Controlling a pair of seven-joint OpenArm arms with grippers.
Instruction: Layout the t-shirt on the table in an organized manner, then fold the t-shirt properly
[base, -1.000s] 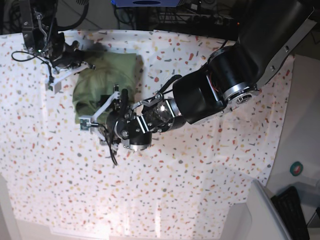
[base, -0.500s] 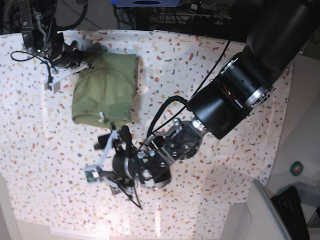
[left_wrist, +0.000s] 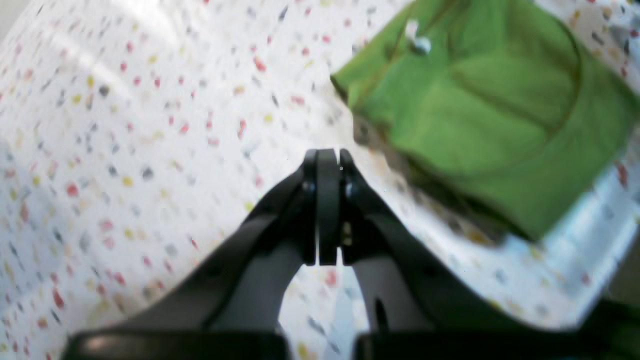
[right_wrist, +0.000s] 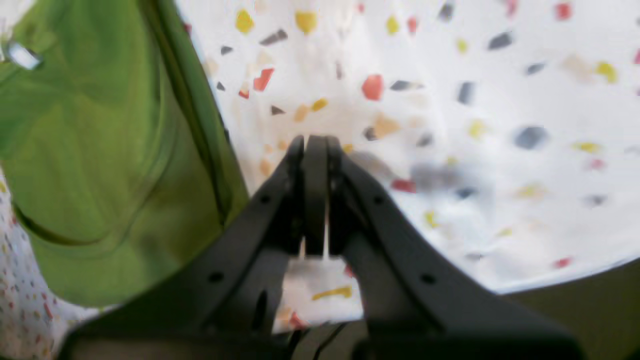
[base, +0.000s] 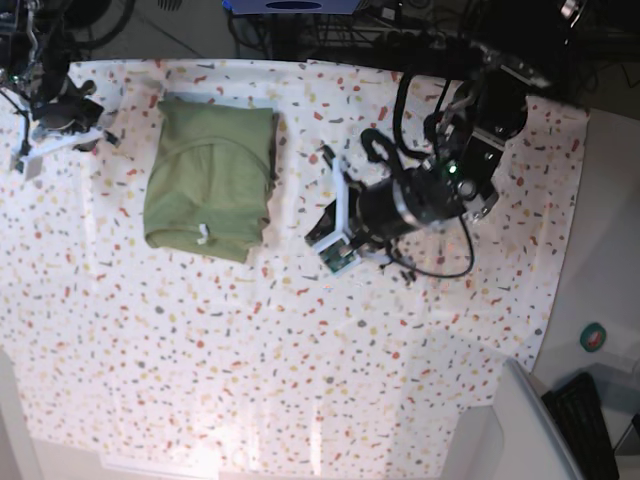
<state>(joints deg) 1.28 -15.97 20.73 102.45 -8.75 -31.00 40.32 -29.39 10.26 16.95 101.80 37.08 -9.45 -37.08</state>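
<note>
The olive-green t-shirt (base: 210, 180) lies folded into a compact rectangle on the speckled table (base: 300, 380), at its far left. A small white tag (base: 203, 235) shows at its near edge. My left gripper (base: 328, 232) hovers to the right of the shirt, clear of it, shut and empty. The left wrist view shows this gripper (left_wrist: 327, 160) with the pads pressed together and the t-shirt (left_wrist: 475, 110) up to the right. My right gripper (base: 30, 152) is at the far-left edge, apart from the shirt. In its wrist view the gripper (right_wrist: 315, 145) is shut on nothing, beside the t-shirt (right_wrist: 100, 150).
Cables and dark equipment (base: 350, 30) run along the table's far edge. Off the right edge are a teal round object (base: 594, 338), a black keyboard-like item (base: 590, 420) and a pale grey panel (base: 520, 430).
My left arm pulled off the shirt's near edge, swung out over the table to its right, and its jaws closed. The right arm drew left off the shirt's far corner. The shirt stays folded.
</note>
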